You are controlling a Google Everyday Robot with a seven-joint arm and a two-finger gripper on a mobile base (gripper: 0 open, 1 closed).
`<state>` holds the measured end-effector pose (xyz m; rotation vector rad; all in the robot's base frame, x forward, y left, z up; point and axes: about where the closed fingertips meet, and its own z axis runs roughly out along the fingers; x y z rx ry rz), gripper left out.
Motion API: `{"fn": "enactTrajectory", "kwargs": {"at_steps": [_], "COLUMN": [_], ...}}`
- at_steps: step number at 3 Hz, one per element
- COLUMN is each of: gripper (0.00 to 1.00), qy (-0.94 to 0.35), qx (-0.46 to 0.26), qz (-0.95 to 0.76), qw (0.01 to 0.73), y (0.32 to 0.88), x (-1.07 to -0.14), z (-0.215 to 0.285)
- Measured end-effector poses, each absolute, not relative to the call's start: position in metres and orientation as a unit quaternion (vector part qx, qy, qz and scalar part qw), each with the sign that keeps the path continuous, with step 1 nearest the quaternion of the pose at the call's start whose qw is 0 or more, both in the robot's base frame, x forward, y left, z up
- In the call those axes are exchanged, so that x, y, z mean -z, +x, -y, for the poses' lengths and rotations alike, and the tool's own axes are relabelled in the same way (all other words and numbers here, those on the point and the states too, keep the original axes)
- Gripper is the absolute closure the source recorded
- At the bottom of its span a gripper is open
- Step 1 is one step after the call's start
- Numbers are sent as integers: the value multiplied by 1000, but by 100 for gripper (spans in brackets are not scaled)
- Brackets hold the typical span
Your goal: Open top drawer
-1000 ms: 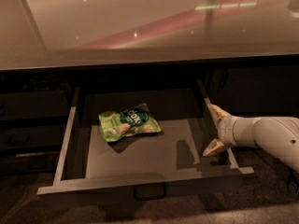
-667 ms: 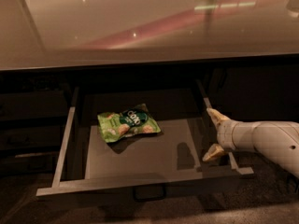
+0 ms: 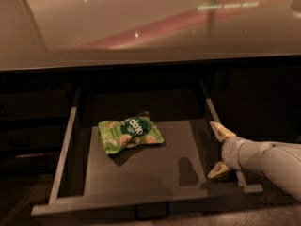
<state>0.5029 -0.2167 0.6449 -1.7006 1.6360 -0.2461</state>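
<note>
The top drawer [image 3: 141,197] stands pulled out under the glossy counter, its shallow grey tray exposed. Its small dark pull handle [image 3: 151,213] shows at the middle of the front edge. A green snack bag [image 3: 130,132] lies inside, left of centre. My gripper [image 3: 219,150] reaches in from the right, at the drawer's right side rail. It is open: one pale fingertip [image 3: 220,130] points back, the other [image 3: 217,171] sits nearer the front, and nothing is between them.
The beige counter top [image 3: 141,27] overhangs the drawer. Dark cabinet fronts [image 3: 33,126] flank it on the left, and a dark recess [image 3: 258,98] lies to the right. My pale arm [image 3: 273,161] crosses the lower right corner.
The gripper has shifted slightly toward the front of the drawer along the right rail. The drawer and the snack bag have moved further out.
</note>
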Motion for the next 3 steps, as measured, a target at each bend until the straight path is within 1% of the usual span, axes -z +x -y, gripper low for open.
{"fn": "enactTrajectory", "kwargs": {"at_steps": [1,2,3], "gripper": [0,0,0], "qy": [-672,-672,-679], "qx": [94,94,87], "qz": [-644,-644,-622], "qw": [354,355,381], "y": [459,459,466], "x": [-627,-628,-667], "z": [222,221,190]}}
